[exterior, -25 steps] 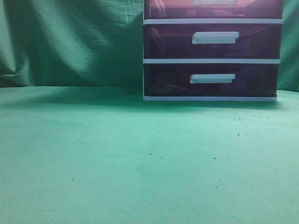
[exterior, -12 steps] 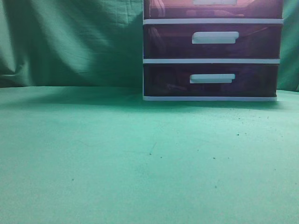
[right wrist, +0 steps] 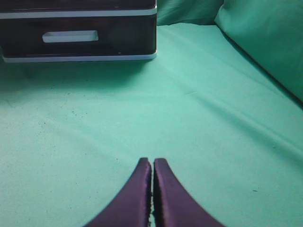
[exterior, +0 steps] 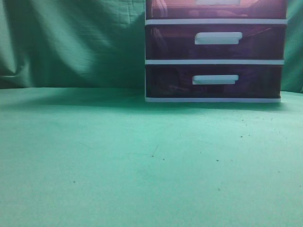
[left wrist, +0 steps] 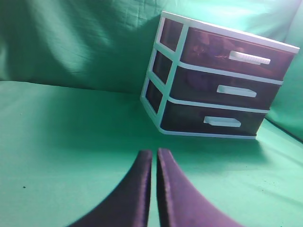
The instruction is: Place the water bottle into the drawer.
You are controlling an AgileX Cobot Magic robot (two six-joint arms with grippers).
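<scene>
left gripper [left wrist: 154, 158]: dark curved fingers pressed nearly together, only a sliver of a gap, nothing between them, hanging over bare green cloth at the bottom centre of its wrist view

right gripper [right wrist: 152, 165]: same deal, fingers basically touching, holding nothing, bottom centre of its view

drawer [left wrist: 234, 56]: top one of the three-drawer unit [left wrist: 163, 90], pushed in flush, upper right of the left wrist view; only its bottom strip peeks in at the top edge of the exterior view

lower drawers [exterior: 215, 41]: both pushed in too

change from earlier: honestly nothing, exterior view looks identical to a second ago

materials: translucent dark purple plastic drawers, white frame, chunky white bar handles [left wrist: 249, 57]

table [exterior: 118, 165]: matte green cloth, few dark specks, wrinkled green backdrop [exterior: 71, 42] behind

water bottle: can't spot it in any view
</scene>
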